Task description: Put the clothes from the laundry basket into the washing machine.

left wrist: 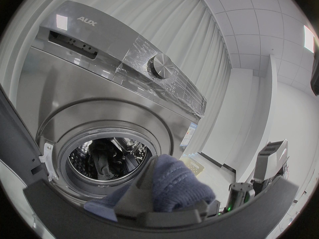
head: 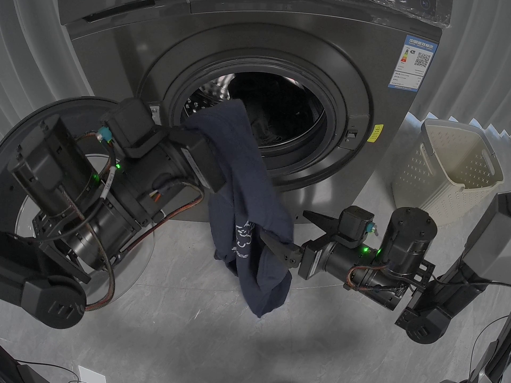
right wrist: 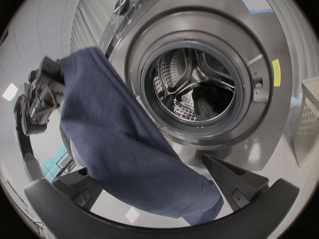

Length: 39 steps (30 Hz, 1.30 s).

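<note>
Head view: The left gripper [head: 205, 136] is clamped on the upper end of a dark navy knitted garment [head: 245, 198], at the left edge of the drum mouth [head: 277, 107] of the grey front-loading washing machine [head: 340, 81]. The garment's long axis hangs near vertical, and its tail is below the opening. The right gripper [head: 298, 235] sits low beside that tail, its fingers spread wide, one against the cloth. The cream perforated plastic laundry basket [head: 426, 176] stands well apart at the right.

Left wrist view: The garment [left wrist: 179, 183] is bunched between the fingers of the left gripper [left wrist: 166, 199]. The drum mouth [left wrist: 106, 160] lies just ahead, with a dark clothing item [left wrist: 99, 160] inside.

Right wrist view: The garment [right wrist: 116, 133] drapes from the left gripper [right wrist: 50, 80] down across the gap of the right gripper [right wrist: 156, 186], which grips nothing. The drum mouth [right wrist: 196, 87] lies beyond.

Judgement: The left arm is nearer to the opening. The hanging tail probably needs lifting to clear the rim.
</note>
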### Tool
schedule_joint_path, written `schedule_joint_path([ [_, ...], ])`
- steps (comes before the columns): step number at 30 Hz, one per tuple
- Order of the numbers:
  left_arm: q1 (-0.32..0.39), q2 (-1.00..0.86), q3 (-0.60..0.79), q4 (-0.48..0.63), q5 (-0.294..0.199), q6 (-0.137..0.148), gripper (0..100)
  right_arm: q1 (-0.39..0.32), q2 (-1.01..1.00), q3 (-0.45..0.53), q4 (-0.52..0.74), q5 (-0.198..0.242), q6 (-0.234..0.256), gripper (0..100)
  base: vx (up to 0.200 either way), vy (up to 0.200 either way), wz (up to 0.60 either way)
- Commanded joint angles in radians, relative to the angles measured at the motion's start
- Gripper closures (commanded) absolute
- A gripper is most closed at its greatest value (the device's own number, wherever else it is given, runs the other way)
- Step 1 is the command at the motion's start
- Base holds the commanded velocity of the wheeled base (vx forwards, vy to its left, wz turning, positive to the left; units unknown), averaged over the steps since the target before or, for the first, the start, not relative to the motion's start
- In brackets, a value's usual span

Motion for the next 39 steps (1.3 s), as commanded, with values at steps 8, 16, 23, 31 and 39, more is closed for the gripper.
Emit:
schedule_joint_path([
  [8,-0.031,0.011,-0.031,0.001,0.003,-0.002,100,0.003,0.204,-0.109,-0.1,0.006,-0.058,0,0.0,0.0,0.0],
  [16,-0.042,0.002,-0.028,0.001,0.003,0.0,100,-0.01,0.304,-0.309,-0.082,0.005,-0.061,0,0.0,0.0,0.0],
  [23,-0.053,-0.006,-0.028,0.001,0.003,0.0,100,-0.021,0.373,-0.421,-0.059,0.003,-0.063,0,0.0,0.0,0.0],
  [31,-0.057,-0.009,-0.027,-0.005,0.003,0.0,100,-0.023,0.448,-0.523,-0.047,-0.004,-0.081,0,0.0,0.0,0.0],
  [39,-0.04,-0.014,-0.024,-0.005,0.01,-0.003,100,-0.047,0.443,-0.566,-0.053,-0.02,-0.081,100,0.0,0.0,0.0],
])
